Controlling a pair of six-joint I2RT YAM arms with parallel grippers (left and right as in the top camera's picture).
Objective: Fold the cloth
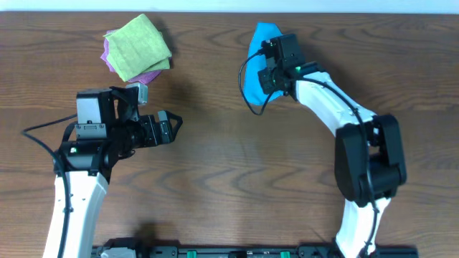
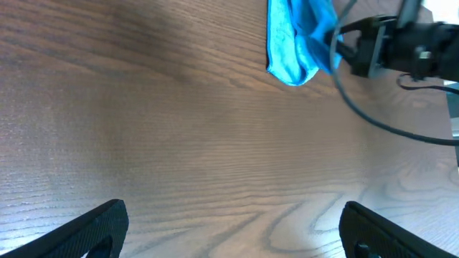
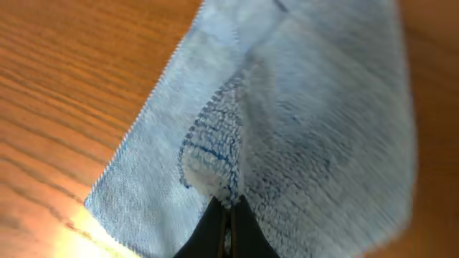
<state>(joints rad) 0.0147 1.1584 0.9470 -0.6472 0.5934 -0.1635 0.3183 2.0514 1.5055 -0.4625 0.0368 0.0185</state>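
Note:
The sky-blue cloth [image 1: 257, 63] lies bunched in a narrow strip at the table's far middle. It also shows in the left wrist view [image 2: 294, 39] and fills the right wrist view [image 3: 301, 115]. My right gripper [image 1: 271, 77] is shut on a pinched fold of the cloth, its closed fingertips [image 3: 228, 211] gripping the fabric. My left gripper [image 1: 172, 127] is open and empty over bare wood at the left, well away from the cloth; its two fingers [image 2: 229, 229] stand wide apart.
A light green cloth [image 1: 138, 44] lies on a purple cloth [image 1: 149, 73] at the far left. A black cable [image 1: 247, 89] loops beside the right wrist. The table's far edge runs close behind the cloths.

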